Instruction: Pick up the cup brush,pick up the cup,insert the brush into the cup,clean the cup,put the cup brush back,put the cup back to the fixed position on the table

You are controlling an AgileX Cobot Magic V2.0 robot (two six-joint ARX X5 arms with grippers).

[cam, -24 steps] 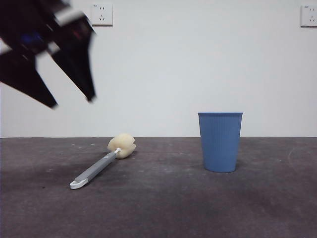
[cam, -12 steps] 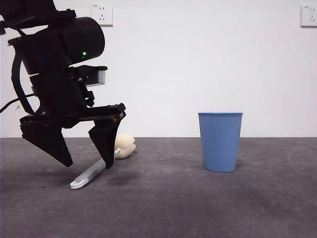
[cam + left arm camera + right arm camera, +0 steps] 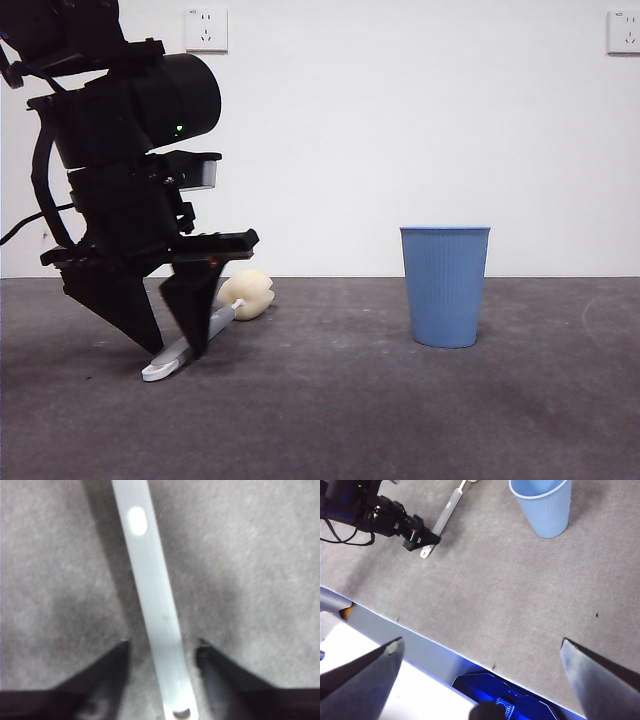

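Straddling the cup brush handle near its white tip, the left pincer stood apart, jaws low to the tabletop. Beyond, right of the brush, the cup stood upright. The right pincer waited spread wide, well apart.

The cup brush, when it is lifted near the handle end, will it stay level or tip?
The brush probably stays stiff: its handle looks rigid. The left end effector straddles it far from the sponge head, so that end may sag. The sponge likely weighs little.
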